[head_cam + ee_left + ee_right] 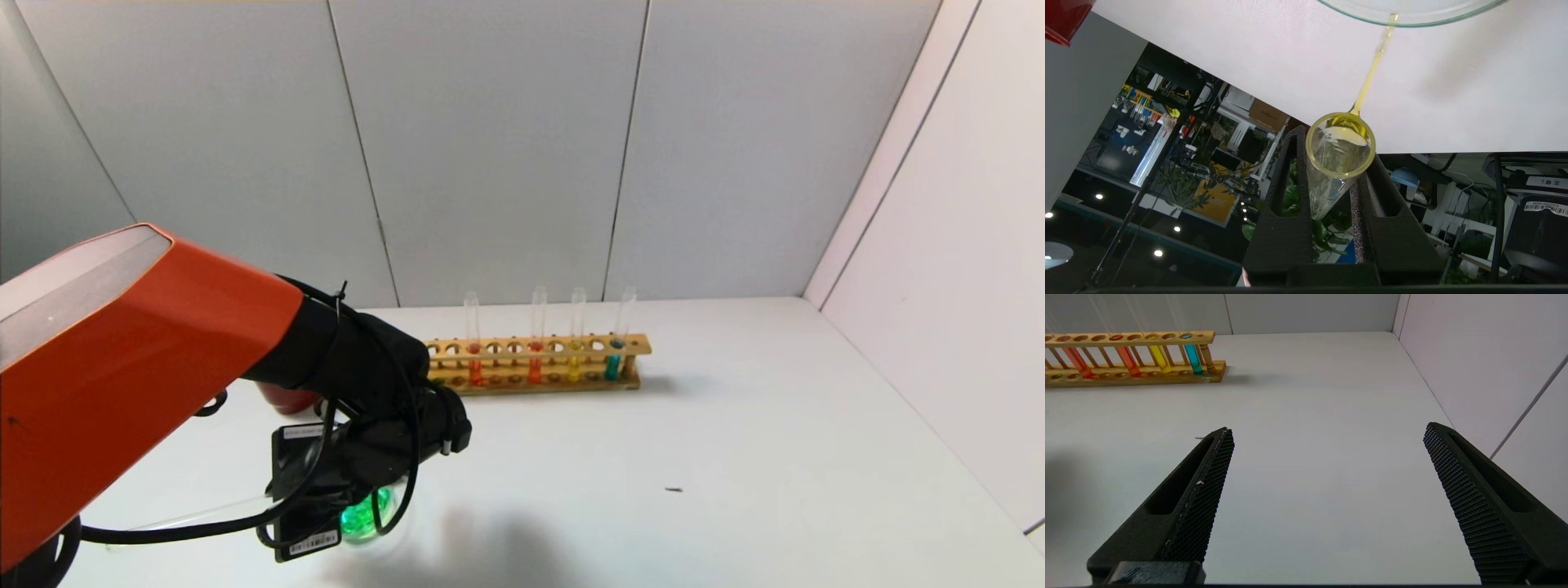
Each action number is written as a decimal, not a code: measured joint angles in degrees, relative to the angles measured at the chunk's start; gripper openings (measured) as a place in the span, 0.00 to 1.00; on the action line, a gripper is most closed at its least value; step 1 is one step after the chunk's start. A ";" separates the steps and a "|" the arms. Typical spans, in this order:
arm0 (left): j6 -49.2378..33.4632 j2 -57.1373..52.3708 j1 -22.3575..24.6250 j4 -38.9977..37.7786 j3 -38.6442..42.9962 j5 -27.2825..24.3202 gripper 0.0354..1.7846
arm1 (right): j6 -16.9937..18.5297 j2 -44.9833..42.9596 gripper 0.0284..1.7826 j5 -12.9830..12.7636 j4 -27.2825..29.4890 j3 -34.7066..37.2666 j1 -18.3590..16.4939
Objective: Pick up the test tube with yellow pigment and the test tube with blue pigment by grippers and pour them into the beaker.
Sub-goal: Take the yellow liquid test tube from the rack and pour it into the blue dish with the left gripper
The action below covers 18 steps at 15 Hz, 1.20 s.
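Pouring in progress on the left side of the white table: left end effector is closed on the test tube with yellow pigment, tilted mouth-down, a thin yellow stream falling from its lip into the beaker. In the head view the beaker sits on the table under the left end effector and holds bright green liquid. A dark-red cup stands behind the arm. Mid-table, well apart from the beaker, the wooden rack holds upright tubes: two orange-red, one golden yellow, and at its right end a teal-blue tube. The right end effector hangs over bare table at the right side, its fingers spread wide, gripping nothing.
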 joint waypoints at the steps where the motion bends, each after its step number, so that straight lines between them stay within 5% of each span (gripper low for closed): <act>1: 0.09 0.38 -0.20 0.57 -0.55 -0.05 0.16 | 0.00 0.00 0.95 0.00 0.00 0.00 0.00; 6: -0.05 1.99 -3.17 7.08 -5.23 -0.22 0.16 | 0.00 0.00 0.95 0.00 0.00 0.00 0.00; 18: -0.40 5.35 -6.91 9.50 -6.28 -0.11 0.16 | -0.02 0.00 0.95 0.00 -0.02 0.02 0.00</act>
